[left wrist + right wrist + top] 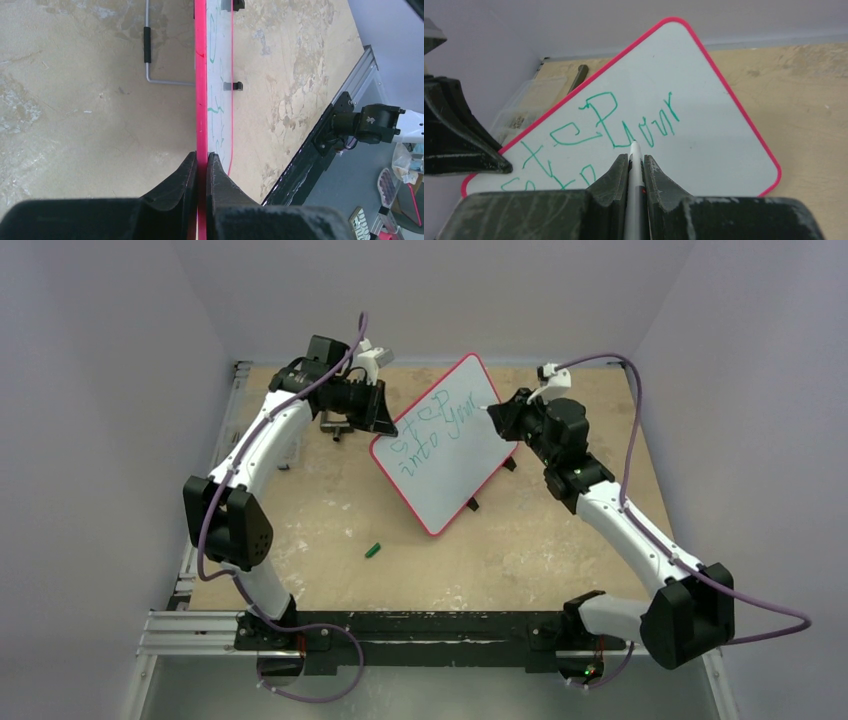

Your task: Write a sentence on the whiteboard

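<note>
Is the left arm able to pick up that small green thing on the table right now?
Probably not yet: the left end effector is clamped on the whiteboard rim, so it isn't free, though nothing blocks the small green thing.

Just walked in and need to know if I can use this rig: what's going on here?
Two arms are writing on a whiteboard. The left gripper is clamped on its red rim, holding it steady, while the right gripper grips a marker with its tip lifted off the board's face. The green writing seems to read "step into your", so the sentence looks unfinished. A small green piece, possibly the cap, lies on the table nearer the arm bases.
</note>
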